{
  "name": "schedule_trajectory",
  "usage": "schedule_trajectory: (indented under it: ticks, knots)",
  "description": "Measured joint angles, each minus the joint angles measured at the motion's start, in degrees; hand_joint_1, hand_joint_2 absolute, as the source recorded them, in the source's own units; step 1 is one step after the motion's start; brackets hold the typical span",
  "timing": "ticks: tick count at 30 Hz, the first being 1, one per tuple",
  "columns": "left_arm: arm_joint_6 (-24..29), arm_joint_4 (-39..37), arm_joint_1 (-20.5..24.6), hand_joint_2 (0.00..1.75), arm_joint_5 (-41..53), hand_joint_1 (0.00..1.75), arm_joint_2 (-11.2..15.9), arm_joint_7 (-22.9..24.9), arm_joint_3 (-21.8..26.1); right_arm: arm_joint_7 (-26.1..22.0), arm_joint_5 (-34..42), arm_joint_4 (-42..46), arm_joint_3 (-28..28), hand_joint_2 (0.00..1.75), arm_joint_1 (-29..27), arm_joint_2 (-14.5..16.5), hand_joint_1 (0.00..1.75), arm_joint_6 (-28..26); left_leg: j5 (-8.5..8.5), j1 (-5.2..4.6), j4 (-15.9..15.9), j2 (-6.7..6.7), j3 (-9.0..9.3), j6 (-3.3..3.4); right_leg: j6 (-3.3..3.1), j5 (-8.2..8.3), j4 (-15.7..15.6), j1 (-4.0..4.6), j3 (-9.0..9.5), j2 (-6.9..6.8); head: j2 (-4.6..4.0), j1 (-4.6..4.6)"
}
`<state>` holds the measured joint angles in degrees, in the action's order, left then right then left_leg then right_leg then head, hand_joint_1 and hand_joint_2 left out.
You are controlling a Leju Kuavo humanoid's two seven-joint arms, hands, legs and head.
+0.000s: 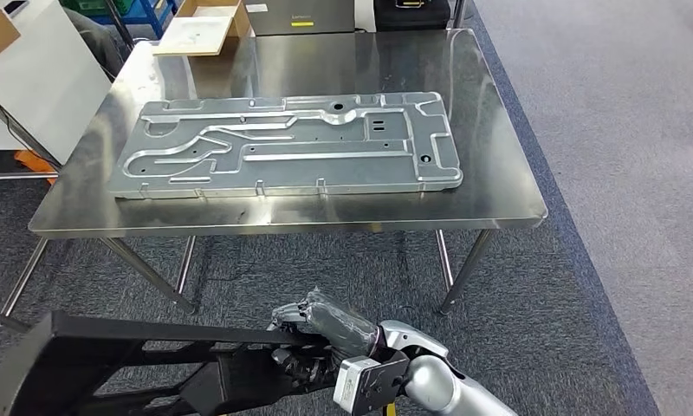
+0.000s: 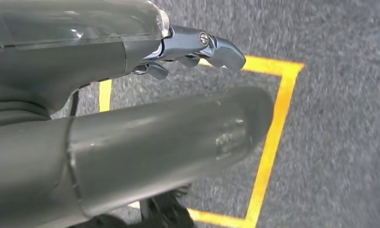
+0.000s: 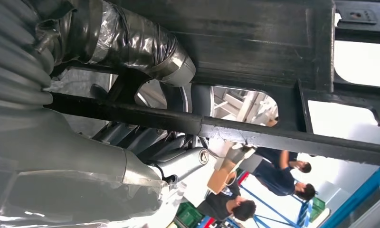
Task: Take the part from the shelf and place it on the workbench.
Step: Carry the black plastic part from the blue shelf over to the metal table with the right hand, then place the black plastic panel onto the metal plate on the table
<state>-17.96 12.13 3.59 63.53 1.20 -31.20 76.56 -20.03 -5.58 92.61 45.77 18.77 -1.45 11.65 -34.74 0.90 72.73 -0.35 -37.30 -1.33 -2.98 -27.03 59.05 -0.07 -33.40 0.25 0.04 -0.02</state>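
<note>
Black part held at the lower left of the head view, steel bench ahead.

From the lower left edge of the head view a black frame-like part (image 1: 135,364) runs rightward to the right hand (image 1: 321,334), whose fingers are wrapped around its bar (the right wrist view shows this closely: thumb over the bar (image 3: 131,116), fingers (image 3: 178,159) beneath it). Above, the bench (image 1: 499,186) carries a large grey stamped metal panel (image 1: 287,146) lying flat; cardboard boxes (image 1: 200,26) sit at its upper left. The left wrist view shows the left hand (image 2: 145,95) over grey carpet with a yellow taped square (image 2: 273,128), fingers apart, holding nothing.
</note>
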Motion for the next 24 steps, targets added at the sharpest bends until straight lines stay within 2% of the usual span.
schedule_trajectory:
  ticks: [1,2,5,6,7,8,10,12,15,16,17,18,20,21,22,24]
  knots:
    - [0.0,0.0,-0.1,0.00,0.0,0.00,0.0,0.0,0.0,0.0,0.0,0.0,0.0,1.75,0.0,0.0,1.68,0.0,-0.38,0.00,0.9,0.00,-1.33,-0.09,-0.01,-0.45,0.0,0.05,0.50,0.06,-0.01,-0.01]
    - [0.0,0.0,-0.2,0.00,0.0,0.00,0.0,0.0,0.0,-0.1,0.0,0.0,0.0,1.75,-0.1,0.0,1.68,0.0,0.51,0.00,-0.2,0.01,-1.76,-0.02,0.02,-0.94,0.0,0.10,1.12,0.11,-0.01,-0.01]
    - [0.1,0.0,-0.2,0.00,0.0,0.00,0.1,0.0,0.0,-0.2,-0.4,0.0,0.0,1.75,0.0,0.0,1.68,-0.2,8.00,-0.27,-10.2,0.08,0.51,0.81,0.35,-2.55,0.0,0.29,3.17,0.09,-0.02,0.01]
    - [0.1,0.0,-0.2,0.00,0.0,0.00,0.1,0.0,0.0,-0.3,-0.6,0.0,0.0,1.75,0.0,0.0,1.68,-0.3,9.44,-0.49,-12.6,0.12,1.24,1.17,0.59,-2.97,-0.1,0.33,3.52,0.09,-0.02,0.01]
    - [0.1,0.0,-0.3,0.00,0.0,0.00,0.2,0.0,0.0,-0.3,-0.8,0.1,0.0,1.75,0.0,0.0,1.68,-0.3,10.10,-0.70,-13.9,0.15,1.56,1.56,0.89,-3.22,-0.1,0.36,3.80,0.10,-0.02,0.01]
    - [0.1,0.0,-0.3,0.00,0.0,0.00,0.2,0.0,0.0,-0.3,-0.9,0.1,0.0,1.75,0.0,0.0,1.68,-0.4,9.74,-0.86,-14.1,0.17,1.73,1.88,1.25,-3.19,-0.1,0.39,4.01,0.12,-0.02,0.01]
    - [0.2,0.0,-0.3,0.00,0.0,0.00,0.2,0.0,0.0,-0.3,-1.0,0.2,0.0,1.75,0.0,0.0,1.68,-0.5,9.94,-0.60,-15.0,0.06,2.76,2.55,1.88,-3.06,0.7,0.43,4.19,0.11,-0.02,0.00]
    - [0.2,0.0,-0.2,0.00,0.0,0.00,0.2,0.0,0.0,-0.4,-1.1,0.4,0.0,1.75,0.2,0.0,1.68,-0.5,9.65,-0.25,-15.6,-0.01,4.08,3.12,2.39,-4.02,4.3,0.32,2.60,0.07,-0.02,0.01]
    - [0.2,0.0,-0.2,0.00,0.1,0.00,0.2,0.0,0.0,-0.4,-1.3,0.5,0.0,1.75,0.1,0.0,1.68,-0.7,8.62,-0.24,-15.7,0.00,5.25,3.54,3.11,-8.15,13.5,-0.16,-3.68,0.04,-0.02,0.01]
    - [0.2,0.0,-0.2,0.00,0.1,0.00,0.1,0.0,0.0,-0.4,-1.7,0.5,0.0,1.75,0.1,-0.1,1.68,-1.0,8.17,-0.23,-15.7,-0.02,5.74,3.49,3.28,-8.72,14.9,-0.31,-5.37,0.03,-0.02,0.00]
    - [0.2,0.0,-0.3,0.00,0.1,0.00,0.1,0.0,0.0,-0.4,-2.3,0.5,0.0,1.75,0.1,-0.1,1.68,-1.5,7.68,-0.21,-15.7,-0.05,6.33,3.41,3.39,-8.14,14.6,-0.46,-6.18,0.01,-0.02,0.01]
    - [0.2,0.0,-0.3,0.00,0.1,0.00,0.1,0.0,0.0,-0.4,-3.1,0.6,0.0,1.75,0.1,-0.1,1.68,-2.1,7.12,-0.19,-15.7,-0.08,7.08,3.25,3.45,-6.24,12.4,-0.59,-6.06,-0.02,-0.02,0.02]
    - [0.2,0.0,-0.3,0.00,0.2,0.00,0.1,0.0,0.0,-0.2,-4.9,1.0,-0.1,1.75,0.5,0.0,1.68,-3.6,6.02,-0.15,-15.7,-0.12,8.52,2.82,3.41,-0.73,5.7,-0.77,-4.42,-0.10,-0.02,0.02]
    - [0.2,0.0,-0.2,0.00,0.3,0.00,0.1,0.0,0.0,-0.1,-5.5,1.1,-0.1,1.75,0.7,0.0,1.68,-4.1,5.67,-0.14,-15.7,-0.12,8.96,2.66,3.38,1.24,3.4,-0.80,-3.76,-0.13,-0.02,0.02]
    - [0.2,0.0,-0.2,0.00,0.3,0.00,0.1,0.0,0.0,-0.1,-5.8,1.2,-0.1,1.75,0.8,0.0,1.68,-4.3,5.49,-0.14,-15.7,-0.12,9.15,2.57,3.34,2.26,2.3,-0.81,-3.47,-0.15,-0.02,0.02]
    - [0.2,0.0,-0.2,0.00,0.4,0.00,0.1,0.0,0.0,0.0,-5.8,1.2,-0.1,1.75,0.8,0.0,1.68,-4.3,5.48,-0.14,-15.7,-0.12,9.16,2.56,3.33,2.32,2.2,-0.82,-3.46,-0.15,-0.02,0.02]
